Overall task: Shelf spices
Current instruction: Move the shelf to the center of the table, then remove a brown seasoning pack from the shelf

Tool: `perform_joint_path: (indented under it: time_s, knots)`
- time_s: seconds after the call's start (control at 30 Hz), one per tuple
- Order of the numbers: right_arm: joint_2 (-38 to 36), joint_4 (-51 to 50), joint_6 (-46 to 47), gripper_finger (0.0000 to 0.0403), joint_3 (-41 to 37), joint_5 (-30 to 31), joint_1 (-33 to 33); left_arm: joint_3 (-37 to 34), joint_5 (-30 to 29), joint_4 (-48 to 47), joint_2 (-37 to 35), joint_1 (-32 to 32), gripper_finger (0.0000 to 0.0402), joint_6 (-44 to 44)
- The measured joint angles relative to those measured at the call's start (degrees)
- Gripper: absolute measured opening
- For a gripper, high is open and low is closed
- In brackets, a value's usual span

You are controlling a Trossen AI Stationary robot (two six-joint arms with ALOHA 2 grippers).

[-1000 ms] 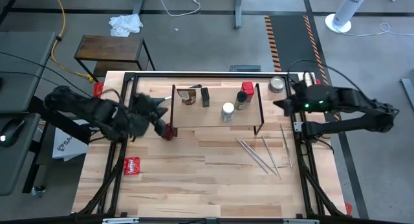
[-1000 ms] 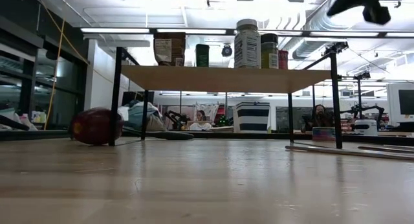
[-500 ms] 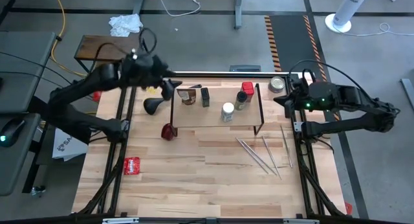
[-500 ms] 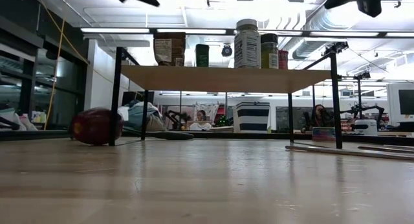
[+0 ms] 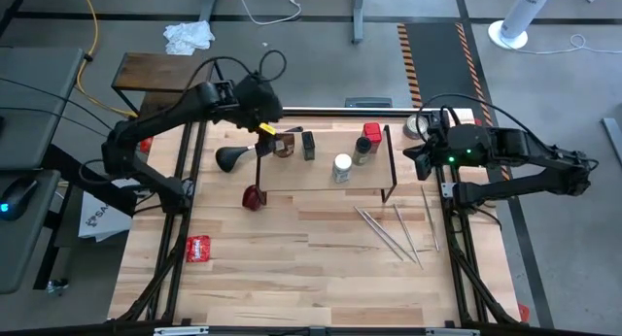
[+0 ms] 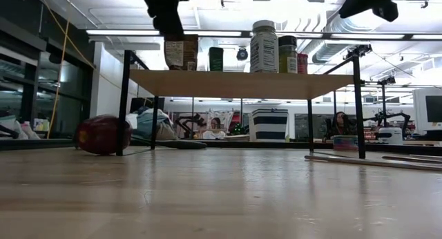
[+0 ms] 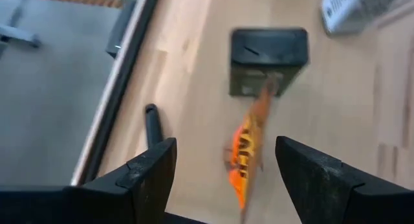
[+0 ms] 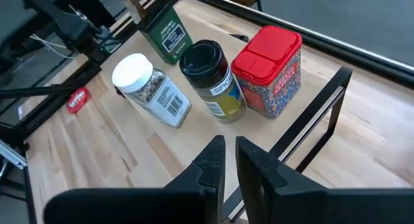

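1. High view: the shelf [image 5: 326, 161] stands toward the far side of the table [image 5: 311, 268]. On the board sit a white-capped jar [image 5: 342, 167], a red-capped tin [image 5: 372, 134], a dark-capped jar [image 5: 363, 151], a green tin [image 5: 308, 145] and a brown spice packet. The left pincer [image 5: 264, 128] hangs over the shelf's left end, just beside the packet. The right pincer [image 5: 412, 154] hovers off the shelf's right end.
2. Low view: the board [image 6: 238, 83] carries the jars in a row; a dark red round thing [image 6: 102, 134] lies on the table by the shelf's left leg.
3. Left wrist view: the left pincer [image 7: 225, 160] is released, its fingers [image 7: 150, 173] spread wide, with an orange packet [image 7: 247, 149] between them and the green tin [image 7: 268, 61] beyond it.
4. Right wrist view: the right pincer [image 8: 229, 160] is clenched on nothing, its fingers almost touching, near the shelf's black end frame [image 8: 321, 114].
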Motion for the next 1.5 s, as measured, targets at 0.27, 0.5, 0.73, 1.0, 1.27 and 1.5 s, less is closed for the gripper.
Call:
perform_joint_path:
  time_s: [0.27,0.5,0.73,1.0,1.27,1.5]
  knots:
    - [1.62,0.31,4.31,0.0032,0.0,4.07,0.0,-3.21,1.74,-0.67,0.56,-0.28,0.0255,1.88]
    - [2.0,2.1,4.9,0.0032,0.0,4.4,-0.02,-10.73,1.87,2.84,0.59,-0.67,0.0107,1.18]
    - [1.94,4.46,4.84,0.0032,0.0,4.62,-0.01,-12.69,2.71,7.38,-1.96,-3.59,0.0014,-2.35]
    - [1.94,4.52,1.26,0.0032,0.0,2.76,0.0,-12.61,-1.13,4.71,-13.88,-13.15,0.0009,-16.22]
    - [1.94,4.67,-2.17,0.0032,0.0,1.25,0.0,-12.58,-12.8,-13.98,-19.92,-41.22,0.0009,-41.86]
    - [1.94,5.16,-4.7,0.0032,0.0,-0.09,0.0,-22.75,-16.48,-10.94,-15.88,-60.85,0.0008,-61.3]
